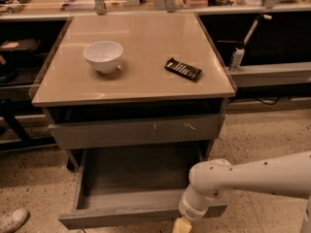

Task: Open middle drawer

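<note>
The middle drawer [138,176] stands pulled out from the grey cabinet, and its grey box interior shows, with nothing in it. Its plain flat front [116,217] runs along the bottom of the view. Above it is the taller grey front with pale scratches [136,131], which is pushed in. My white arm [252,176] comes in from the right. My gripper [181,225] is at the bottom edge of the view, at the right part of the open drawer's front, and is partly cut off by the frame.
A white bowl [103,56] and a dark flat packet [182,69] lie on the beige cabinet top [141,42]. Dark shelving stands on both sides, with a spray bottle [237,57] at the right. A shoe [12,220] is on the speckled floor at the bottom left.
</note>
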You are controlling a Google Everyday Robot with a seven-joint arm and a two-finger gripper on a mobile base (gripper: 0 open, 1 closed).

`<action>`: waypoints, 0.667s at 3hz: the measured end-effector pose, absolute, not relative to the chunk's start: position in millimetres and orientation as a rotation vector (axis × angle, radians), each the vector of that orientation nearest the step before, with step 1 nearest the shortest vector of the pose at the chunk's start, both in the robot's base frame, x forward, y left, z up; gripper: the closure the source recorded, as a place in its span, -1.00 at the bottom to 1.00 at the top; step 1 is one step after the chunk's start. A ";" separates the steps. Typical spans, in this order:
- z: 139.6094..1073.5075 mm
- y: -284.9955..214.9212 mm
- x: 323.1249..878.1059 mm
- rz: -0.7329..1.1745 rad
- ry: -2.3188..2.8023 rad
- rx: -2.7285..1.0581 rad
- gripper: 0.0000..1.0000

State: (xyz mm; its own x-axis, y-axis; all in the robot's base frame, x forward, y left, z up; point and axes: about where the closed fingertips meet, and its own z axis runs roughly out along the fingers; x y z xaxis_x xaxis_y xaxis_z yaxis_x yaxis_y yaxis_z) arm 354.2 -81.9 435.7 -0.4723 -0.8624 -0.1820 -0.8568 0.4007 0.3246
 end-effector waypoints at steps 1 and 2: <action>439.7 -95.8 328.3 -0.605 -2.599 1.570 -1.00; 439.8 -95.5 328.6 -0.605 -2.599 1.569 -1.00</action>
